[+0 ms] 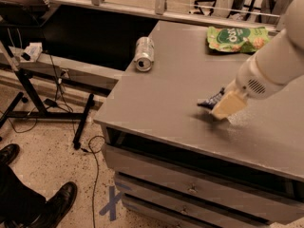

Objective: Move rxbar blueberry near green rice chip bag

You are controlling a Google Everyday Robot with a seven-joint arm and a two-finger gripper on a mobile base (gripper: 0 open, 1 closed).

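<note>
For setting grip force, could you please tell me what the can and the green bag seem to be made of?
The soda can: likely aluminium, by its silvery sheen. The green rice chip bag: probably thin plastic film, glossy and crinkled. The gripper sits at the rxbar blueberry near the table's front edge.
</note>
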